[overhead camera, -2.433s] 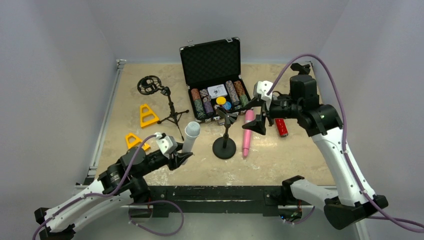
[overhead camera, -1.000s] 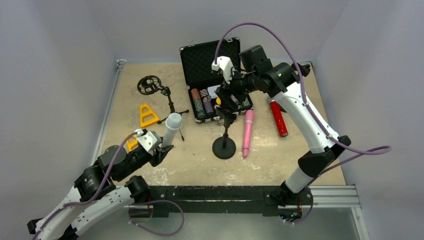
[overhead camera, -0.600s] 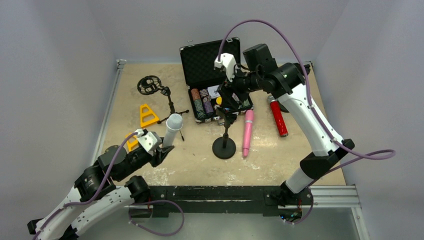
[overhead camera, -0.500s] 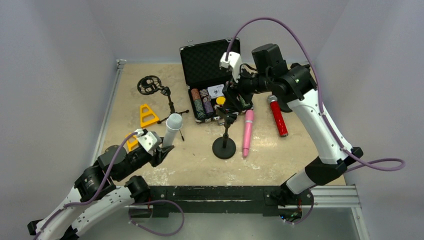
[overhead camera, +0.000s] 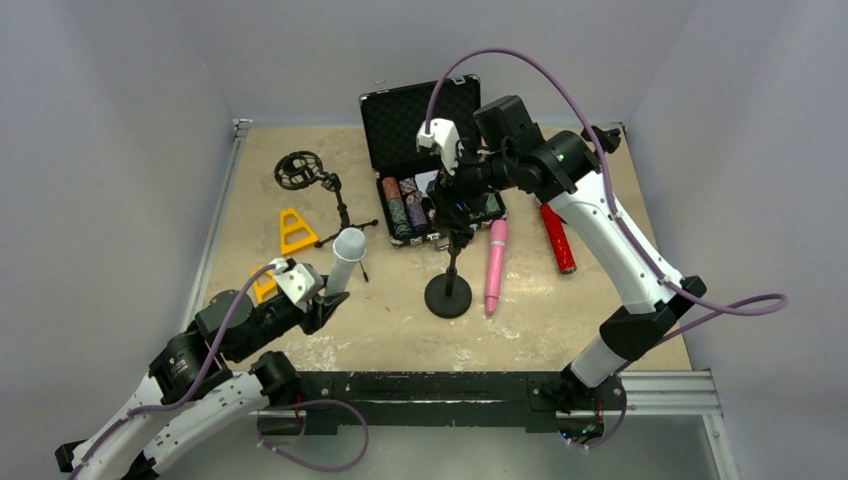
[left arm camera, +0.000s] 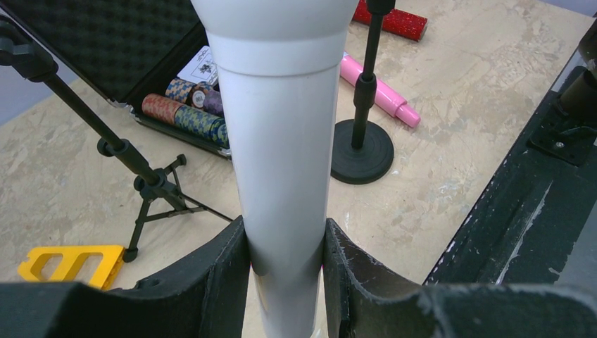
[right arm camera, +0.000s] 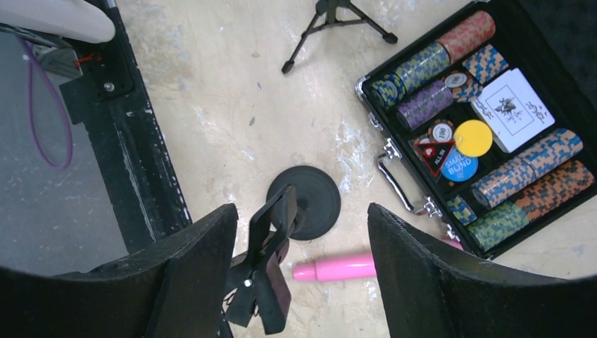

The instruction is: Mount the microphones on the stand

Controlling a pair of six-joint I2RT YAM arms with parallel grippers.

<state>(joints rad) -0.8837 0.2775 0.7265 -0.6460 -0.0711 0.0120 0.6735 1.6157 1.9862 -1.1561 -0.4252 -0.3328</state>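
Squeezing the smooth, cylindrical white microphone (left arm camera: 280, 141), the left gripper (left arm camera: 285, 253) sits bottom centre. The right gripper (right arm camera: 301, 239) spreads matte black jaws around the angular clip (right arm camera: 262, 282) of the round-based stand (right arm camera: 313, 204).

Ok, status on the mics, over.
Left hand shut on white microphone. Right hand open over stand clip. Pink microphone, red microphone lying on table. Nothing blocking it.

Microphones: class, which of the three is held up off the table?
The white microphone, clamped upright in the left gripper. The pink microphone and the red microphone both lie flat on the table.
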